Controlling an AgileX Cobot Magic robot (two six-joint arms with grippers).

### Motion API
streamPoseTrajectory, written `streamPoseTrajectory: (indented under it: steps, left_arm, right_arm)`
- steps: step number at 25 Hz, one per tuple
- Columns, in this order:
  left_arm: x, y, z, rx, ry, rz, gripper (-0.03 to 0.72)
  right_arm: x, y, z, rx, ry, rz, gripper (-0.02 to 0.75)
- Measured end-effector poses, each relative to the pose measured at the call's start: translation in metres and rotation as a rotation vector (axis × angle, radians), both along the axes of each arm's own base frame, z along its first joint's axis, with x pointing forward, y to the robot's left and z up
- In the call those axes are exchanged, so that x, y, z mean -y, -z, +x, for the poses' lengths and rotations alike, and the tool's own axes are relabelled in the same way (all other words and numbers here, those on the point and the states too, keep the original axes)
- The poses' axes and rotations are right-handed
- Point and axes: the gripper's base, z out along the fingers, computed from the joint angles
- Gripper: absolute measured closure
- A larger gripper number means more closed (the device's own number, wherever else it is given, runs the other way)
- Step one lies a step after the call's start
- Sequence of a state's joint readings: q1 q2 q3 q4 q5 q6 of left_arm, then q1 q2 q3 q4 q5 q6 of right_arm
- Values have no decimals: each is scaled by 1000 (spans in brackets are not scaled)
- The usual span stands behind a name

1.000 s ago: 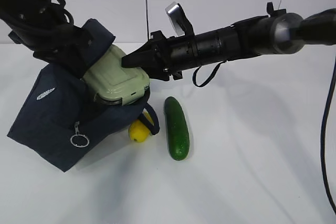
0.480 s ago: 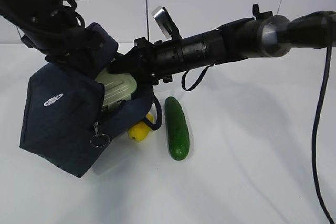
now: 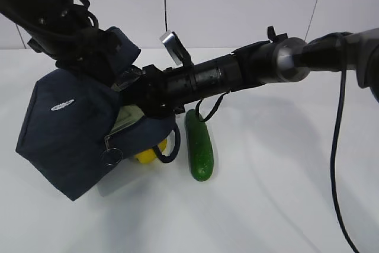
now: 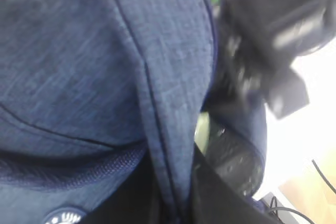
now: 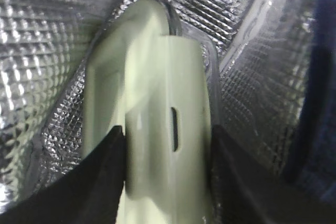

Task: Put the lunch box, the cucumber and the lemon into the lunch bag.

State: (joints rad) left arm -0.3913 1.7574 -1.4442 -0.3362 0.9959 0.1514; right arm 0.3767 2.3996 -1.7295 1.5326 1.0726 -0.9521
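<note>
The navy lunch bag (image 3: 65, 140) is tilted with its mouth facing right, held up at its top edge by my left gripper (image 3: 89, 57), which is shut on a fold of the bag's fabric (image 4: 173, 182). My right gripper (image 3: 133, 90) reaches into the mouth, shut on the pale green lunch box (image 5: 152, 103), which lies against the silver foil lining (image 5: 47, 40). Only a sliver of the box (image 3: 126, 118) shows from outside. The lemon (image 3: 146, 155) lies partly under the bag's lower edge. The cucumber (image 3: 199, 143) lies on the table to its right.
The right arm (image 3: 254, 66) stretches across the middle above the cucumber's far end. The zipper's ring pull (image 3: 110, 156) hangs at the bag's front. A strap loop (image 3: 172, 146) lies between lemon and cucumber. White table (image 3: 284, 194) spreads to the right and front.
My right gripper has pushed the lunch box leftward, from sticking out of the mouth to nearly all inside. The bag has shifted and now covers part of the lemon.
</note>
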Motion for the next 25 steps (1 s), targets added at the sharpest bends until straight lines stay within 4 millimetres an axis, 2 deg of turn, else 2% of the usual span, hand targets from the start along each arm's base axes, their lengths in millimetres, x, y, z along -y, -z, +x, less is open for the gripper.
streamPoseTrajectory:
  steps: [6,11,16,25]
  left_arm:
    - [0,0,1,11,-3,-3,668]
    - [1,2,2,7,-5,-4,668]
    - [4,15,7,-30,-10,-6,668]
    - [6,15,6,-33,-7,-11,668]
  right_arm:
    - [-14,1,-9,11,-42,-2,387]
    - [-14,2,-9,9,-41,-4,387]
    - [-17,4,-12,18,-62,-22,388]
    - [-16,7,-13,29,-83,-57,374]
